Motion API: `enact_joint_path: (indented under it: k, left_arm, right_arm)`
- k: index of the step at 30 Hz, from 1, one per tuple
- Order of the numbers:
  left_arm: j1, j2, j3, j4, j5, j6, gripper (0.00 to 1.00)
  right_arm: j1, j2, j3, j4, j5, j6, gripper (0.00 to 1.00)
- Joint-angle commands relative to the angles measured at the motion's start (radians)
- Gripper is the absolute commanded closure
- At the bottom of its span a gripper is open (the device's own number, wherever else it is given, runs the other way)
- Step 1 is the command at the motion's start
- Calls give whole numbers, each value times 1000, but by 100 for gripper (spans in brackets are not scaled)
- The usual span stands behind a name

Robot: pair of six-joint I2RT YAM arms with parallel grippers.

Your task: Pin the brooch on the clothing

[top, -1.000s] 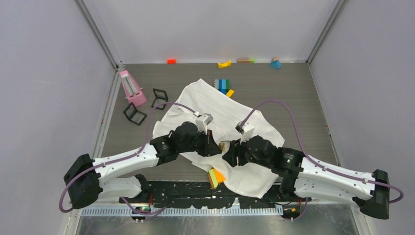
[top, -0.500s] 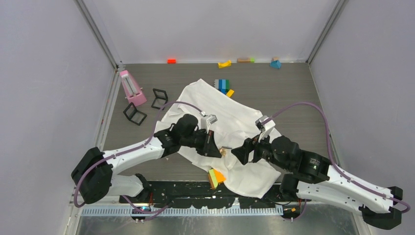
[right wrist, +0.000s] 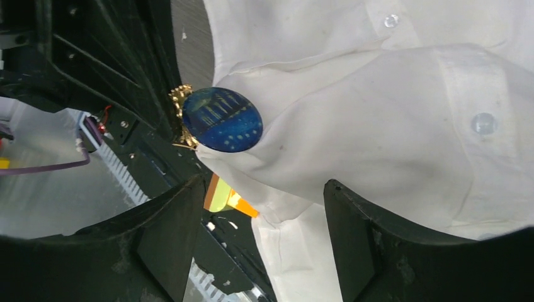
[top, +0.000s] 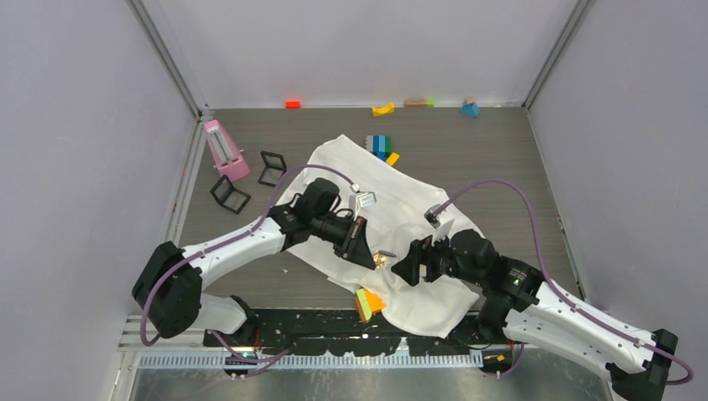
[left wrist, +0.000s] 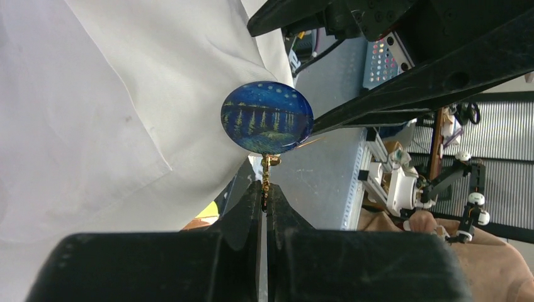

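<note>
The brooch (left wrist: 267,117) is a dark-blue round disc with a gold clasp below it. My left gripper (left wrist: 264,195) is shut on that gold clasp and holds the brooch in the air above the white shirt (left wrist: 94,94). In the top view the brooch (top: 381,260) sits at the shirt's (top: 401,209) lower left edge, between my left gripper (top: 367,251) and my right gripper (top: 409,269). In the right wrist view the brooch (right wrist: 221,119) is held above the shirt (right wrist: 378,113), beyond my open, empty right gripper (right wrist: 261,207).
A yellow-orange block (top: 367,302) lies at the shirt's near edge, also in the right wrist view (right wrist: 227,198). Blue-green blocks (top: 381,144) sit behind the shirt. A pink object (top: 225,150) and two black-framed cubes (top: 230,194) (top: 272,168) stand at the left. Small blocks line the back wall.
My right gripper has let go, opened and drawn back to the right from the brooch. My left gripper has shifted slightly toward me and keeps its hold on the clasp.
</note>
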Motion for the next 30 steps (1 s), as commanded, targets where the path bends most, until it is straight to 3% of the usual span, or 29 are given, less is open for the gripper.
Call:
enact_joint_path:
  k: [1,10,30]
  left_arm:
    - [8,5,51,-52,102,59,100]
    - [8,1,101,-173,213,190,100]
    - [1,7,78,-142,285,190,100]
  right_arm:
    - [-4,-26,-14,123,-102,43,26]
    - [-4,-5,-55,231,-160,84,33]
    - [-4,19,-68,339,-281,119,42]
